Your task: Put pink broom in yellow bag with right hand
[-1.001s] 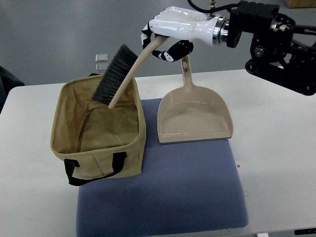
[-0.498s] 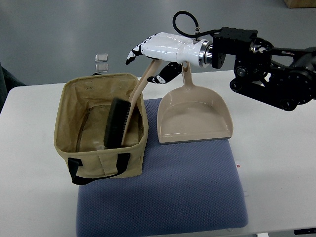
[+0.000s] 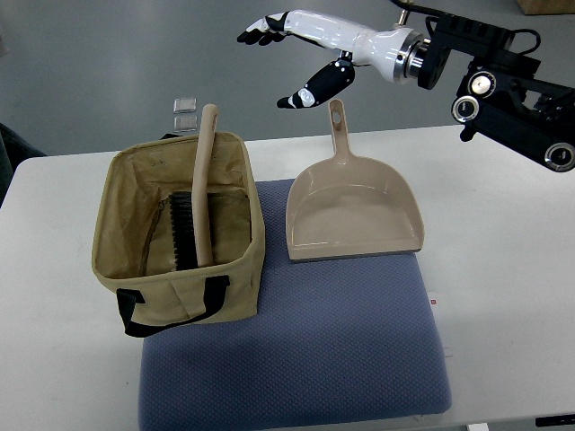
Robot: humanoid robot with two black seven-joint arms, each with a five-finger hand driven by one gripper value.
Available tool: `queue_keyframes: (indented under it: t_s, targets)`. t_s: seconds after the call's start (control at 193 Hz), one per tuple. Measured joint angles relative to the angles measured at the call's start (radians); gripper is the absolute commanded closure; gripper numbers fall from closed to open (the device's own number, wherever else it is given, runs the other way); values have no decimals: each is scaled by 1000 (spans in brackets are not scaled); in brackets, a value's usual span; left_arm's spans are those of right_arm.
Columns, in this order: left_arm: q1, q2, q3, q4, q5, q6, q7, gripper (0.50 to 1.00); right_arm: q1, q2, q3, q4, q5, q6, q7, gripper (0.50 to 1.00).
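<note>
My right hand (image 3: pixel 305 40) hangs above tabletop (image 3: pixel 503 206), fingers (image 3: pixel 256 31) spread wide, holding nothing. Broom (image 3: pixel 196 202) sits in bag (image 3: pixel 180 287), handle sticking out over rim.

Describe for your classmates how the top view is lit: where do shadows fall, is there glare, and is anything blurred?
Top view: light is soft and even; the bag throws only a faint shadow on the blue mat; its inside is darker around the broom. A mild sheen shows on the dustpan and the white right hand, without harsh glare. Everything looks sharp, except for slight motion blur on the right hand.
</note>
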Motion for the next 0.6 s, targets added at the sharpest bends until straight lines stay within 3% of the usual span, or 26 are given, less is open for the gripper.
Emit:
queue_keyframes:
  t_s: [0.176, 0.529, 0.602]
  targets:
    - [0, 0, 0, 0, 0, 0, 0, 500, -120, -16, 154, -45, 273, 20, -47, 673]
    - [0, 0, 0, 0, 0, 0, 0, 500, -347, 9, 361, -157, 767, 21, -53, 668]
    - [0, 0, 0, 0, 0, 0, 0, 500, -393, 19, 395, -184, 847, 43, -55, 611]
